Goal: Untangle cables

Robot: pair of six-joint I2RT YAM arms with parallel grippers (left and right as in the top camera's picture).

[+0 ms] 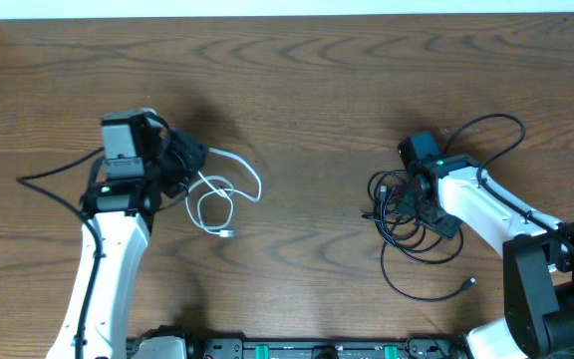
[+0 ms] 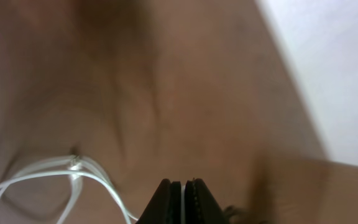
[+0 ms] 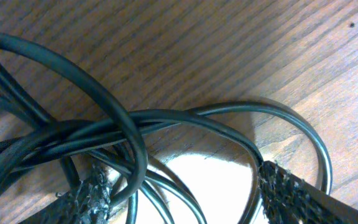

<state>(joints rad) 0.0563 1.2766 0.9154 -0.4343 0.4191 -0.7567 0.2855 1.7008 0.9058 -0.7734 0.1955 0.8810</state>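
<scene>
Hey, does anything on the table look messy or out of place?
Yes: the black cables sit in a tangled heap on the right, strands crossing at the open right claw. The white cable hangs apart, loosely looped, from the left claw.

The overhead view is sharp and evenly lit, and the arms throw only soft, faint shadows on the wooden table (image 1: pixel 297 90). The left wrist view is strongly blurred (the upper right corner is washed out to pale), but the white cable (image 2: pixel 74 167) looks fairly clear. In the right wrist view the black cables (image 3: pixel 92 134) are crisp, with one overexposed bright patch on the wood below them.
</scene>
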